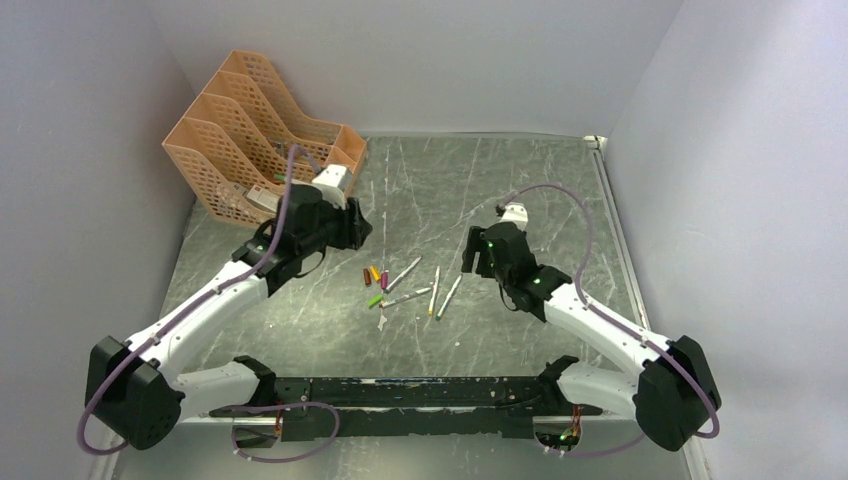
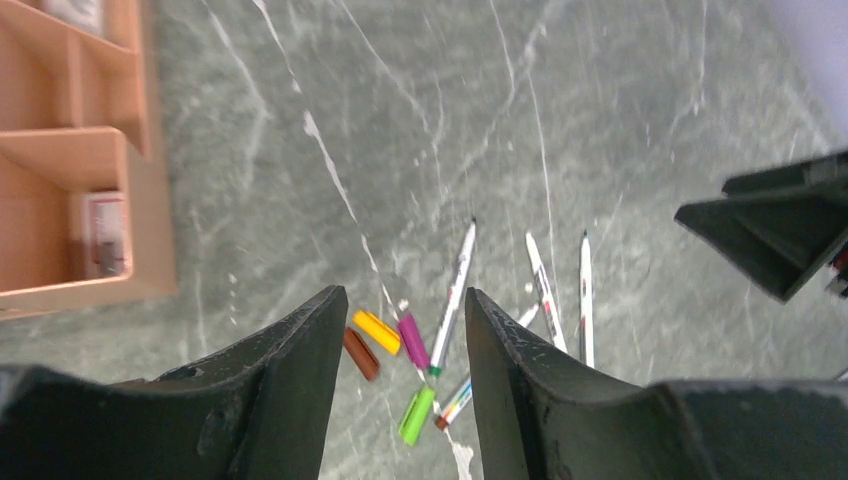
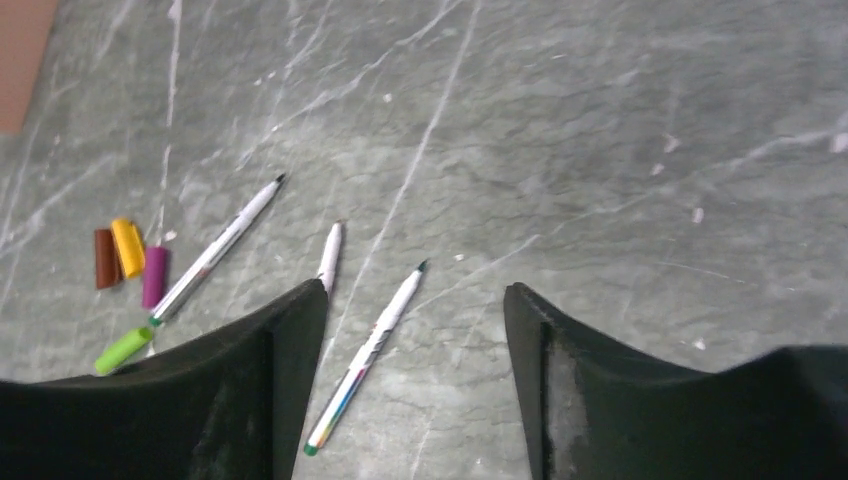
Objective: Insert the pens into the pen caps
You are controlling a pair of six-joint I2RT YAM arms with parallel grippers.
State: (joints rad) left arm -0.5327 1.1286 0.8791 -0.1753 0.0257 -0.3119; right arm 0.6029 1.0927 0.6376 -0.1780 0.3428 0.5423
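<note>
1. Table (image 1: 520,200): one dark green slab with white veins. It bears no writing.

2. File organizer (image 1: 240,130): one unit, peach-coloured and perforated, with several slots. It stands at the far left corner. One slot holds a white and red item (image 2: 100,235). Its label is too blurred to read.

3. Left gripper (image 2: 405,300): the jaws are parted and nothing is held. It hangs over the table between the organizer and the caps.

4. Right gripper (image 3: 415,292): the jaws are parted and nothing is held. It hangs to the right of the pens.

5. Pens (image 1: 405,273): four white barrels, all uncapped, lying flat at the centre of the table between the two grippers. Three are fanned out side by side, apart from each other. The fourth (image 1: 405,298) lies crosswise, nearer the arm bases. The barrels carry coloured print that is too small to read.

6. Pen caps (image 1: 375,273): four, all lying loose just left of the pens.
   - The brown-orange cap (image 3: 105,258), yellow cap (image 3: 128,247) and magenta cap (image 3: 154,276) lie together in a row.
   - The green cap (image 3: 124,350) lies apart from that row, just beside the end of the fourth pen.
</note>
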